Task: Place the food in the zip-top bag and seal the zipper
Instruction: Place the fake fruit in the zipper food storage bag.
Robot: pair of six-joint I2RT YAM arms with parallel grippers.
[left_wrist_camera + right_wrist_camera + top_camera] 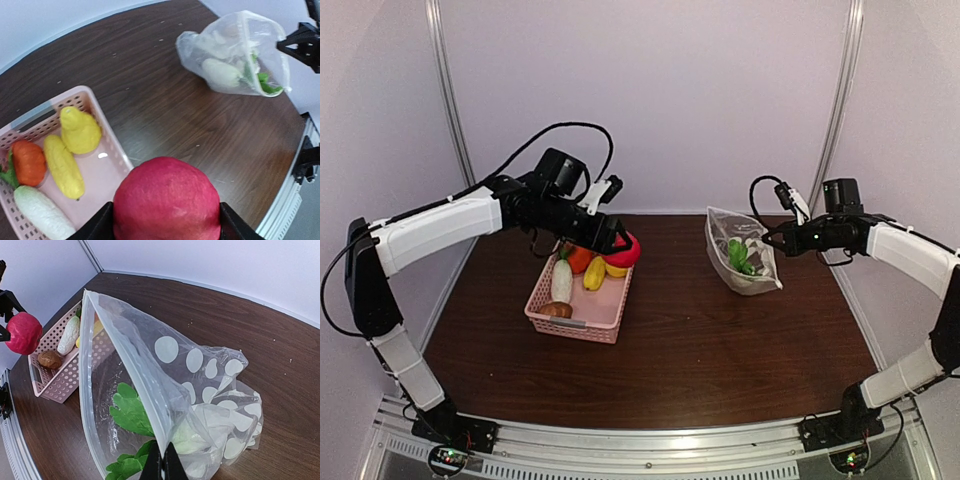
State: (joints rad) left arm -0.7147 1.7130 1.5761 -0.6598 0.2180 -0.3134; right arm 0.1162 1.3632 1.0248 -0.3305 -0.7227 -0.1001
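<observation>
Dark wood table (700, 350) under pale walls; a pink basket (578, 324) sits left of centre and the bag (745, 255) right of centre, well apart.

Left gripper (620, 245) is clamped on a red fruit (166, 200), one finger on each side of it; it holds the fruit over the basket's far right corner.

Inside the basket lie a white radish (42, 215), an orange piece with green leaves (29, 162), two yellow pieces (79, 131) side by side and a brown piece (557, 310) at the near end; the radish and the orange piece touch.

Right gripper (163, 465) has its fingers pressed together on the bag's rim, pinching the clear plastic; the bag hangs from that pinch with its bottom resting on the table and its mouth gaping toward the basket.

White zipper (125, 355) runs along the open rim, its two sides apart; white dots show on the far wall of the bag.

Within the bag sit a green leafy piece (131, 412) near the mouth and a white piece (220, 72) deeper in, touching each other.
</observation>
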